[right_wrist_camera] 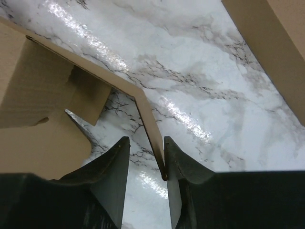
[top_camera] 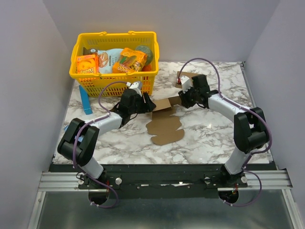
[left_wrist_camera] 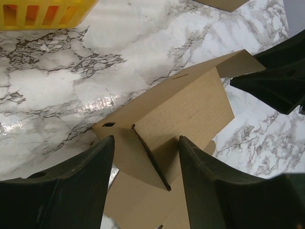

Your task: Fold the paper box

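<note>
The paper box (top_camera: 164, 126) is a brown die-cut sheet lying flat mid-table, with its far panel (top_camera: 164, 103) folded upright. My left gripper (top_camera: 147, 104) is at the panel's left end and my right gripper (top_camera: 182, 99) at its right end. In the left wrist view the left gripper (left_wrist_camera: 147, 139) is open and straddles a standing side flap (left_wrist_camera: 143, 162) of the box (left_wrist_camera: 190, 100), touching neither face. In the right wrist view the right gripper (right_wrist_camera: 146, 139) is open around a thin end flap (right_wrist_camera: 150, 124) of the box (right_wrist_camera: 33, 95). That flap rests against the right finger (right_wrist_camera: 178, 167), clear of the left one.
A yellow basket (top_camera: 109, 83) with orange snack boxes stands at the back left, and a blue object (top_camera: 86, 102) leans by its corner. Another brown carton (top_camera: 183, 75) (right_wrist_camera: 271, 47) lies just behind the right gripper. Grey walls close in both sides.
</note>
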